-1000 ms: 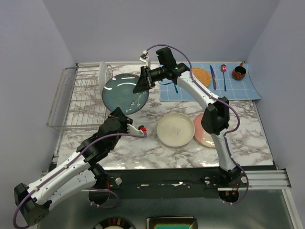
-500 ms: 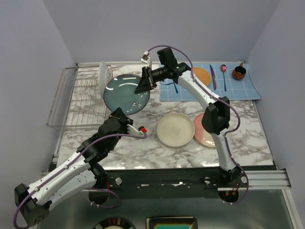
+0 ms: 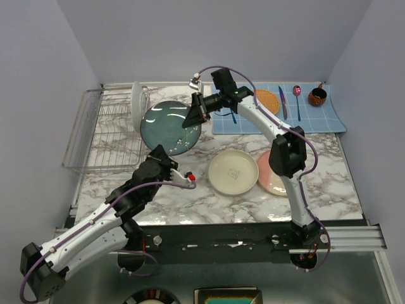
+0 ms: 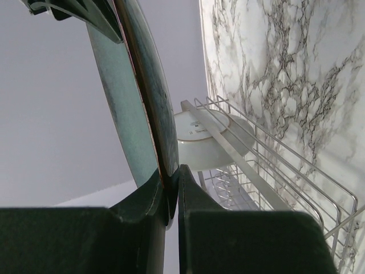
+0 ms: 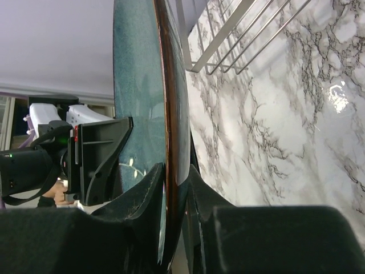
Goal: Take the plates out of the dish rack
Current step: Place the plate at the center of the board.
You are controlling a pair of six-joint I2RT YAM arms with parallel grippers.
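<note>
Shows a round teal ceramic plate with a dark red rim (image 3: 169, 126) held roughly flat above the white marble counter (image 3: 209, 202), just right of the silver wire dish rack (image 3: 95, 136) and clear of its wires. Pinched at two places on the rim: left pincer (image 3: 157, 152) pressed onto the near left edge, right pincer (image 3: 190, 117) pressed onto the far right edge. Confirmed by both wrist views: rim clamped tight from either face.

Leaves one pale cream dish (image 3: 136, 101) standing upright at the far right corner of the rack. Already lying flat on the counter, near and to the right: a round cream plate with a small centre motif (image 3: 233, 171) and, right against its right side, a pink plate (image 3: 271, 180) partly hidden behind the right arm. Touching or overlapping, not possible to tell which.

Judged to be the carry-out step for the teal plate, probably a handover between arms. Calls next for release by one pincer, then lowering the plate onto bare marble.

Open room: bare counter at the near left, between the left arm and the cream plate, and beneath the teal plate itself. Tight spots: the rack's raised side to the left, the blue grid mat (image 3: 316, 117) with its orange woven disc (image 3: 266, 99) to the far right, the cream plate's rim to the near right. Risks strain on the rim from two pincers pulling against each other.
</note>
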